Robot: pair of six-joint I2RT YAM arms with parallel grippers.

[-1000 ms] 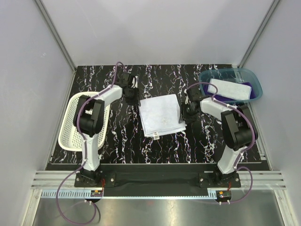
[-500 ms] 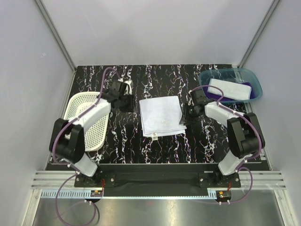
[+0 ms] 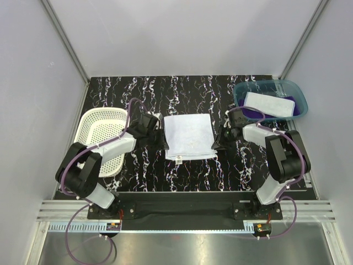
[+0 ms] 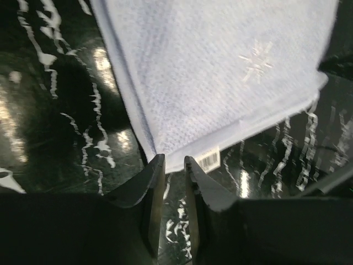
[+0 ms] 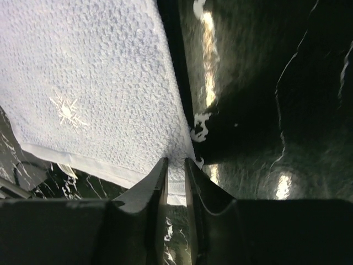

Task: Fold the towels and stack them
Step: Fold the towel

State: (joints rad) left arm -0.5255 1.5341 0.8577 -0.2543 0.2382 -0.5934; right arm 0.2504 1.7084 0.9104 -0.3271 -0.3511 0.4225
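A pale blue-white towel (image 3: 189, 136) lies folded flat at the table's middle. It also shows in the left wrist view (image 4: 220, 72) and the right wrist view (image 5: 94, 83). My left gripper (image 3: 164, 145) is at its near-left corner, jaws almost together with the corner between the tips (image 4: 174, 159). My right gripper (image 3: 216, 144) is at its near-right corner, jaws narrow with the towel's edge between them (image 5: 175, 161). A deep purple towel (image 3: 300, 109) lies in the teal bin under a light towel (image 3: 269, 104). No bear face shows on it.
The translucent teal bin (image 3: 238, 95) stands at the far right. A white perforated basket (image 3: 99, 138) stands at the left, beside my left arm. A barcode label (image 4: 208, 160) sticks out at the towel's near edge. Grey walls close in the black marbled table (image 3: 187, 171).
The left gripper moved from beside the towel's far part down to its near-left corner. The towel went from skewed with a rumpled near-right corner to square and flat. The left arm swung outward.
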